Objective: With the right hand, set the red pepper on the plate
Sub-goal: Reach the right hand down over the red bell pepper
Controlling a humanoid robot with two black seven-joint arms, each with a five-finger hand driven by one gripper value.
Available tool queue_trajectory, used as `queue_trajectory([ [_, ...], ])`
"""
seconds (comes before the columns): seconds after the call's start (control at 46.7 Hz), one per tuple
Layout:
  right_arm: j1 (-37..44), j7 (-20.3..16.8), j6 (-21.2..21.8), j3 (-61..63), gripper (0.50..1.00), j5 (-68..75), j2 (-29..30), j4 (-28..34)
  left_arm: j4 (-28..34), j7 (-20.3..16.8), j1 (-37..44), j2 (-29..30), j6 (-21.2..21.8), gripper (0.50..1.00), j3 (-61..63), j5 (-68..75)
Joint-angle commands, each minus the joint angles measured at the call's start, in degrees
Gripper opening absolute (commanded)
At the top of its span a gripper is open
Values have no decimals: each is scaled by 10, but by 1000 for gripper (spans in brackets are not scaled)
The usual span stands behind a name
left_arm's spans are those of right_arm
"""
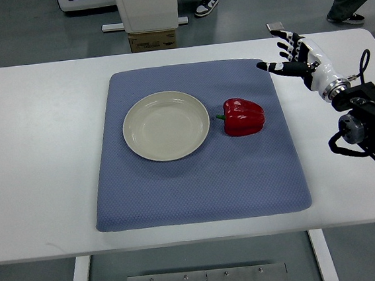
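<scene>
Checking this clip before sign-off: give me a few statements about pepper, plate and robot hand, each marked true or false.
1. The red pepper lies on the blue mat, right of the plate. True.
2. The plate holds food. False: it is empty.
3. The right robot hand grips the pepper. False: it is open, apart from the pepper, above the mat's far right corner.
4. The pepper's stem points toward the plate. True.

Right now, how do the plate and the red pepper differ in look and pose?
The plate is cream, round, shallow and lies flat and empty; the red pepper is glossy red, lumpy and lies on its side, green stem toward the plate. The plate is clearly the wider of the two. Both rest on the blue mat, close together but apart, and the right robot hand, fingers spread, touches neither.
</scene>
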Motion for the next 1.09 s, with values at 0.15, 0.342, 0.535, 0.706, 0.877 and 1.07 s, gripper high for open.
queue_trajectory([
  [0.15,40,15,3,-89,989,-47,-56,53,0,0,0,0,0,1000,0,0],
  [0.342,59,39,5,-138,991,-132,-65,55,0,0,0,0,0,1000,0,0],
  [0.535,77,55,5,-183,991,-194,-67,56,0,0,0,0,0,1000,0,0],
  [0.706,111,77,5,-248,991,-215,-71,63,0,0,0,0,0,1000,0,0],
  [0.877,141,84,5,-310,991,-216,-71,74,0,0,0,0,0,1000,0,0],
  [1.07,141,79,3,-332,991,-231,-65,73,0,0,0,0,0,1000,0,0],
])
